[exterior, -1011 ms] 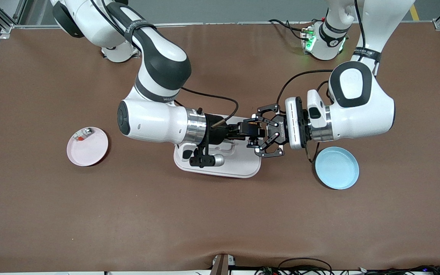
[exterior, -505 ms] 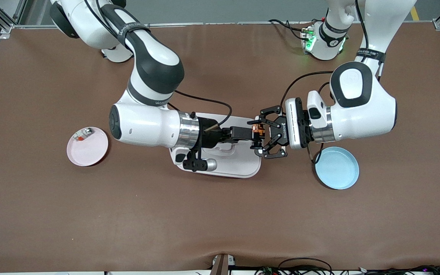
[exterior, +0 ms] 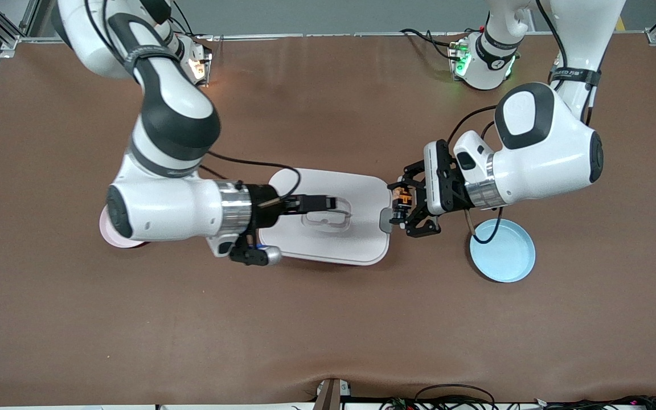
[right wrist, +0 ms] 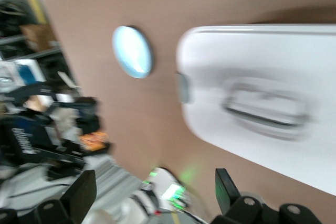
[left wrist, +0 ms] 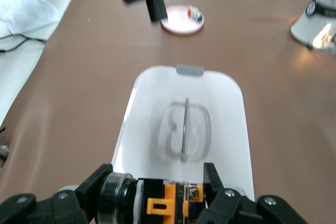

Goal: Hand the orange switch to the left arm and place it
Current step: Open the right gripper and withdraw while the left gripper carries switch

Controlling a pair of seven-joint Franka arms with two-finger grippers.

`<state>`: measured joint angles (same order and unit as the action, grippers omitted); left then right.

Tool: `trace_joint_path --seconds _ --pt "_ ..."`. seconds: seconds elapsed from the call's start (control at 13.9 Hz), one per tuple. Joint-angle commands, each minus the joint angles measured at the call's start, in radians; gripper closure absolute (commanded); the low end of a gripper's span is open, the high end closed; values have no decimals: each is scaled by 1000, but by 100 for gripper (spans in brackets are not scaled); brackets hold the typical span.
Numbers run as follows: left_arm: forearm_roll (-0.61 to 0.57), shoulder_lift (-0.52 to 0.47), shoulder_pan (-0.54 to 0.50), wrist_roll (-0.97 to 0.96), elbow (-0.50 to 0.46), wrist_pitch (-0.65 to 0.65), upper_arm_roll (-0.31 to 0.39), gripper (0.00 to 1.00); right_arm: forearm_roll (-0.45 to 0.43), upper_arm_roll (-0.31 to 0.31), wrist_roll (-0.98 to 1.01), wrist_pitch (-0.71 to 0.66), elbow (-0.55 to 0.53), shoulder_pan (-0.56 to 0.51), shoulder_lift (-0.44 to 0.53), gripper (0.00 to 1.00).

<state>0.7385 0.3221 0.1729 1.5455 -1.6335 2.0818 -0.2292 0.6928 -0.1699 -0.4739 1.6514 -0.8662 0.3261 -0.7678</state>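
Landmark: white box, mid-worktop.

Left claw in the air just off the box's end clasp, toward the left arm's end; clamped on the orange switch.

Right claw over the box's recessed lid handle, fingers apart, nothing between them.

Blue plate near the box, toward the left arm's end. Pink plate toward the right arm's end, small parts on it.

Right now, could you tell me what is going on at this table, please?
The left claw is shut on the small orange-bodied switch, holding it over the edge of the large white plastic box at the left arm's end. The right claw hangs open and empty above the box's lid. A round light-blue plate sits beside the box.
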Motion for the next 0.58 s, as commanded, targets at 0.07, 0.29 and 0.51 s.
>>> trace_joint_path --seconds 0.07,0.29,0.51 --pt "-198 -54 3 -73 -13 -47 -1 32 -177 -5 133 -132 -13 -44 87 0" --pt "-325 -81 -4 -140 -14 -126 -1 32 -310 0 210 -304 -16 -81 108 0" --pt "-431 -103 -24 -202 -16 -206 -1 32 -537 -10 253 -382 -16 -75 160 0"
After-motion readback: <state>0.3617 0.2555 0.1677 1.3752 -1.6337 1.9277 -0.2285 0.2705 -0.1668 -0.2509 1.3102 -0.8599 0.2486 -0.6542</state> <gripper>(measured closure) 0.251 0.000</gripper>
